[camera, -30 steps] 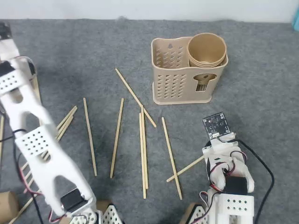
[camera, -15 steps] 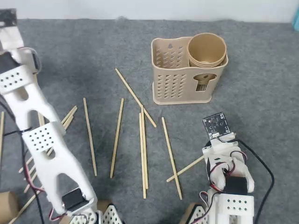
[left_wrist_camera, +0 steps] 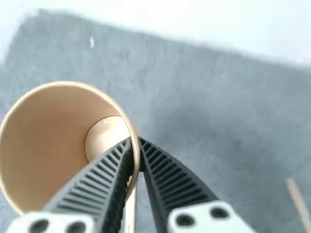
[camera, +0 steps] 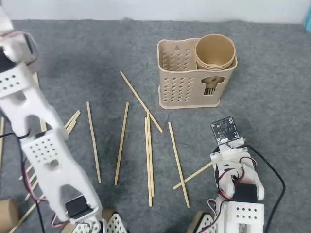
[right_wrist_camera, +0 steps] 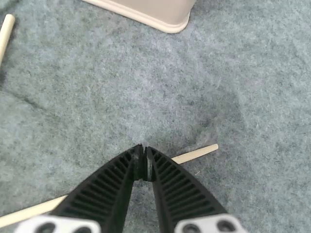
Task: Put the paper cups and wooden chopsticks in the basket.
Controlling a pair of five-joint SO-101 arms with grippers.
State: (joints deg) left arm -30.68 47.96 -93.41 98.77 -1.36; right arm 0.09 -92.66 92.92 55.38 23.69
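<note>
Over worktop, my left gripper (left_wrist_camera: 134, 143) pinches paper cup (left_wrist_camera: 48, 141) rim, hiding part of it. My right gripper (right_wrist_camera: 145, 151) pressed together, covering part of chopstick (right_wrist_camera: 197, 154).

Soft, even light falls from above over the high view, bright but without glare. The basket (camera: 192, 80) throws only a faint shadow onto the grey mat (camera: 262, 63) right at its base, and the chopsticks (camera: 121, 143) in front of it barely shade the mat. Beyond the basket, a white strip (camera: 146, 8) is the brightest area. In the right wrist view a darker patch lies on the mat between the basket's corner and a chopstick (right_wrist_camera: 194, 153). In the left wrist view the paper cup (left_wrist_camera: 43, 145) is warmly lit inside, its bottom palest.
</note>
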